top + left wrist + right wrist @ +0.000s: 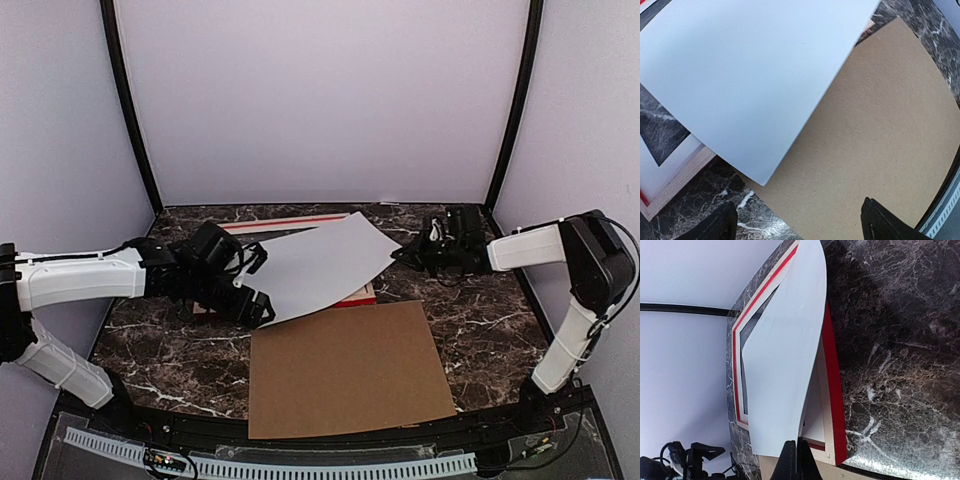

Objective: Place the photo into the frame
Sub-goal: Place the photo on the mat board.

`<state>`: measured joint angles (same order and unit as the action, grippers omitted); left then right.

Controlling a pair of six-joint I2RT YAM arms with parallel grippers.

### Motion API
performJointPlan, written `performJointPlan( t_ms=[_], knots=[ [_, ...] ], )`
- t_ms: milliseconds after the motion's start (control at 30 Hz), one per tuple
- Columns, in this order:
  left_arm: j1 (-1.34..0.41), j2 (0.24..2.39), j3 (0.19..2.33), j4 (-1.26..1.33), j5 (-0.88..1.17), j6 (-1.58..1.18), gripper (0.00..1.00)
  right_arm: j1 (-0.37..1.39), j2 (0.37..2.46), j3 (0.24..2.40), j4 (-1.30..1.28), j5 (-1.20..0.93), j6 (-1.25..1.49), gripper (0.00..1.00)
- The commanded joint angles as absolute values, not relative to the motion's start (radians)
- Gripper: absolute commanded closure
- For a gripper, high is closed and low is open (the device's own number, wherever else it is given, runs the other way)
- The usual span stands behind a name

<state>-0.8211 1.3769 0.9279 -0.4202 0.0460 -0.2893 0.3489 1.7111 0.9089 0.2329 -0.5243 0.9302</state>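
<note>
The photo (320,265) shows its plain white back. It hangs tilted over the frame (290,222), its right corner lifted. My right gripper (400,255) is shut on that right edge. In the right wrist view the gripper (797,452) pinches the curved sheet (780,365) above the red, pale-wood frame (832,390). My left gripper (258,285) is open at the photo's near-left corner and touches nothing. In the left wrist view the gripper (800,225) hovers below the photo's corner (755,75), with the frame's wooden corner (675,182) at left.
A plain brown backing board (345,370) lies on the marble table in front of the frame, and the photo's near edge overlaps it (880,125). A white mat (815,415) lies inside the frame. Grey walls enclose the table on three sides.
</note>
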Motion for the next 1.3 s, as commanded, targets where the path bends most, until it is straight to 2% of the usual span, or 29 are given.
performJointPlan(
  t_ms=[0,433,733,1267],
  knots=[
    [-0.713,1.336,0.887,-0.382,0.101,-0.388,0.11,0.393,1.714,0.863,0.370,-0.485,1.014,1.00],
    [-0.432,1.323,0.830,-0.293,0.241,-0.474,0.11,0.504,1.732,0.811,0.561,-0.304,1.150,1.00],
    [-0.302,1.312,0.847,-0.288,0.253,-0.474,0.11,0.544,1.786,0.827,0.629,-0.238,1.211,1.00],
    [-0.215,1.332,0.866,-0.272,0.263,-0.468,0.11,0.583,1.755,0.826,0.642,-0.196,1.229,1.00]
  ],
)
